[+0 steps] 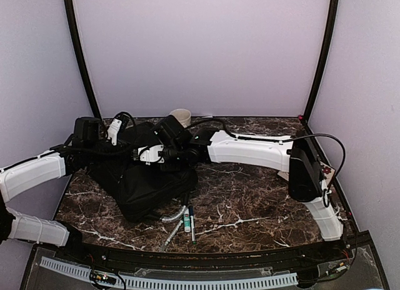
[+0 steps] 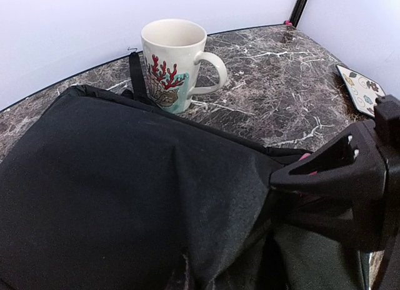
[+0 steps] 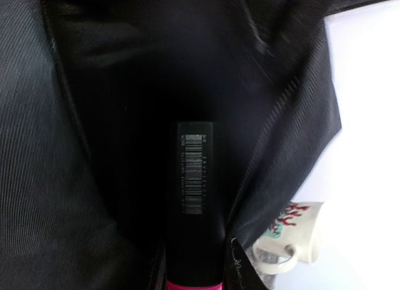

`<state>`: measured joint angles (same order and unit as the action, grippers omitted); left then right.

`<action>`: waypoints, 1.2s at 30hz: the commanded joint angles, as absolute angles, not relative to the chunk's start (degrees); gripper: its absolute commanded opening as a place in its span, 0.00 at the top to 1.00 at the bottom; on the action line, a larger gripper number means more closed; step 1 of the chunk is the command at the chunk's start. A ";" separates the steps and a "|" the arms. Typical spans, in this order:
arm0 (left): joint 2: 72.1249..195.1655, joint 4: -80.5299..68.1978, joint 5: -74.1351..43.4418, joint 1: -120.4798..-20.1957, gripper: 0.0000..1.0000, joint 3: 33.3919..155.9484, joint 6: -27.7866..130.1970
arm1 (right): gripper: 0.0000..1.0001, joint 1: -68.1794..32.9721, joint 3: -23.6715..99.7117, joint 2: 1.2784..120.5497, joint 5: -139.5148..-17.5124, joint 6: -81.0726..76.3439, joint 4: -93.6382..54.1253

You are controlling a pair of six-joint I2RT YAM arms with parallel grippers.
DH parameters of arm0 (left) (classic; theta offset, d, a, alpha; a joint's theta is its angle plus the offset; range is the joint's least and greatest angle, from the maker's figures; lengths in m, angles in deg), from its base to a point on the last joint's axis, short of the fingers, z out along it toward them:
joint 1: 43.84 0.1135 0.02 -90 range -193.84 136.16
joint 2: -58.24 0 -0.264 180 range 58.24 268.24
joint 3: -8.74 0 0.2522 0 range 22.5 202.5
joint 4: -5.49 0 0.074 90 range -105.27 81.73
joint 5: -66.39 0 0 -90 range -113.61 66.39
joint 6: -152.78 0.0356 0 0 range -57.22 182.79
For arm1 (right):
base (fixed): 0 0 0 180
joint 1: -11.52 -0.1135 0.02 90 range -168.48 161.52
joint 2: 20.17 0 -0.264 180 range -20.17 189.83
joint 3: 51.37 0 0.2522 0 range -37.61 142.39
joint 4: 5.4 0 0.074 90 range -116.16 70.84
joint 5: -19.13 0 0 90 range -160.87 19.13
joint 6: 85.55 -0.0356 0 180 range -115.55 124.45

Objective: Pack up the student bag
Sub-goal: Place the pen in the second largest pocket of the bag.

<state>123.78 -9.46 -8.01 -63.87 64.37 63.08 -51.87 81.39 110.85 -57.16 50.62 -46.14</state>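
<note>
Claw number one, the left [image 1: 119, 137], is clenched on a pinch of fabric, holding one side of the student bag [image 1: 140, 180] up like a tent. You can't see the fingers themselves from its own camera. Only one bag here, big and black, slumped on the left half of the desk [image 1: 250, 202], nearer the far edge. Just off its front corner, three pens [image 1: 186, 226] lie loose near the desk's near edge. One mug [image 2: 175, 65], cream with a red coral print, stands right behind the bag at the far edge. The right claw [image 2: 287, 187] is over the bag's mouth, grasping one black marker [image 3: 195, 196] with a barcode label and a pink band, tip aimed into the dark opening. One flat white card [image 2: 361, 87] with little pictures sits by the desk's right edge.
</note>
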 commanded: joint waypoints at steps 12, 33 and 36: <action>118.16 -0.89 -1.83 -64.03 1.00 64.35 62.99 | 0.52 -54.12 73.74 111.77 -40.12 57.74 -15.37; 116.74 -2.95 -6.50 -63.97 1.00 63.63 65.91 | 0.45 -47.76 76.64 102.48 -69.29 36.62 -47.96; 116.73 -3.08 -6.60 -64.02 1.00 63.72 66.19 | 0.45 -46.05 77.09 103.71 -71.16 35.48 -48.63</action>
<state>120.37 -9.70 -8.28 -63.56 62.51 65.31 -48.73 75.33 106.24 -66.08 39.69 -47.04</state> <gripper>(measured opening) 0.027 0.550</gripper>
